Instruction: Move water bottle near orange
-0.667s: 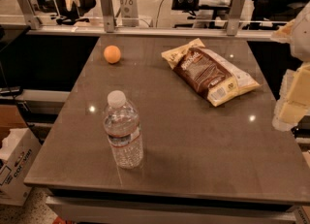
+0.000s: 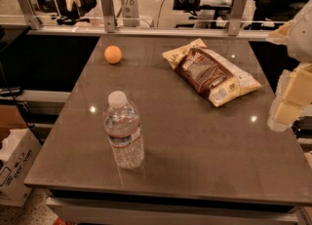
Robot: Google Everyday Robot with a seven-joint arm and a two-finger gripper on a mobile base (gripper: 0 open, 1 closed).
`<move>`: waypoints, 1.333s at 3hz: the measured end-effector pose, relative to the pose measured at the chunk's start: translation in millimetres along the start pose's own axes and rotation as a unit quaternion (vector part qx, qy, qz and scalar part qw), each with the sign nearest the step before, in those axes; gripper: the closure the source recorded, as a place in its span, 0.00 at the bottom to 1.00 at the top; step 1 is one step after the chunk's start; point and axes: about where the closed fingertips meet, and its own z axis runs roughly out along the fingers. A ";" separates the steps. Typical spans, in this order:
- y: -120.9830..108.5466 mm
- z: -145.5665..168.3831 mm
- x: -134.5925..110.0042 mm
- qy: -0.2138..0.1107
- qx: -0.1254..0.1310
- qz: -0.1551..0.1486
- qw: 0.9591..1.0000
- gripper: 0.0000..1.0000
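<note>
Water bottle (image 2: 124, 131) upright on the grey worktop (image 2: 195, 141), near the front left corner. White cap on top, clear ribbed sides, thin label band round the middle. Small round orange (image 2: 113, 54) far back on the left side of the same worktop, close to the back edge. Well apart from the water bottle, with only bare worktop between the two. Brown and yellow snack bag (image 2: 209, 73) flat on the back right part, lying at a slant. One end toward the back middle, the other toward the right edge, apart from the orange and from the water bottle. Gripper (image 2: 291, 95) at the far right edge of the view, pale cream and blocky, up beside the right side of the worktop. Near the right end of the snack bag, well apart from the water bottle and from the orange, across the worktop from both. Jaws spread wide open. Silver rail (image 2: 146, 30) along the back edge, with upright metal posts (image 2: 107, 9) on it. Cardboard box (image 2: 14, 165) down on the floor to the left, lower than the worktop. Small bright spots of light on the shiny top, one left of the water bottle and one near the right edge.
</note>
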 end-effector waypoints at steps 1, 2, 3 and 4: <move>7.3 6.3 -22.3 -0.047 -0.015 -0.003 0.999 0.00; 22.4 11.9 -50.4 -0.094 -0.029 -0.017 0.995 0.00; 41.4 20.1 -80.8 -0.159 -0.034 -0.033 0.986 0.00; 54.9 33.4 -115.4 -0.229 -0.041 -0.042 0.972 0.00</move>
